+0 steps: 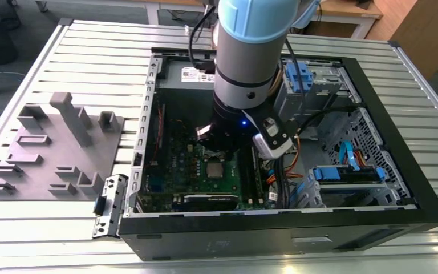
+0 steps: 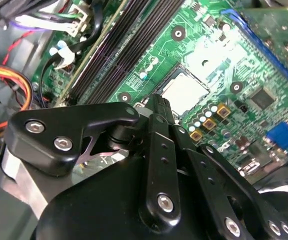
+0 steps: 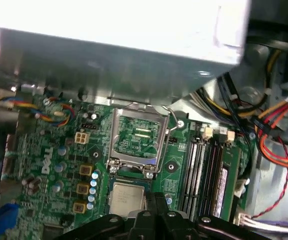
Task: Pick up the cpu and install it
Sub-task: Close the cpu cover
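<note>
The cpu (image 3: 127,197) lies flat on the green board (image 3: 43,165), beside the raised metal frame (image 3: 114,140); the gripper (image 3: 156,199) hangs at its edge, closed tight, holding nothing. The open case (image 1: 280,228) stands on the desk (image 1: 52,228).

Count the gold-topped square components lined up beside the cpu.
3, in one row beside the cpu: first component, middle component, last component. The end effector may hide more.
</note>
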You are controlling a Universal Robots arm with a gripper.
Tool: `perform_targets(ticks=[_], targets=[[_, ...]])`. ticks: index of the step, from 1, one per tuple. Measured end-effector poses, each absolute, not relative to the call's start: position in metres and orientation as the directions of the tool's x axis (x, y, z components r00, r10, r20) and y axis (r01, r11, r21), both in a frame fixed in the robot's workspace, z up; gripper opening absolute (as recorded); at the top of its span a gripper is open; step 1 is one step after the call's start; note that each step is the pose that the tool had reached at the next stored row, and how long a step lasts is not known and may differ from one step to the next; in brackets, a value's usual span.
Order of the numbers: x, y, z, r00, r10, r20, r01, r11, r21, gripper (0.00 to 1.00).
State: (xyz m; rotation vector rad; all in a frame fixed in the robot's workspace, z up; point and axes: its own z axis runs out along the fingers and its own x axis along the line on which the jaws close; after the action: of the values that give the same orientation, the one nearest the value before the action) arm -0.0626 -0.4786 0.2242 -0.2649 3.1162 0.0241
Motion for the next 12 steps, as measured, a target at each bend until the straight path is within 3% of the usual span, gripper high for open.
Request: perform_targets(ticks=[12], targets=[[-0.0626, -0.4785, 0.2216, -0.929, -0.369, -0.018, -0.369, 0.929, 0.013, 0.11]])
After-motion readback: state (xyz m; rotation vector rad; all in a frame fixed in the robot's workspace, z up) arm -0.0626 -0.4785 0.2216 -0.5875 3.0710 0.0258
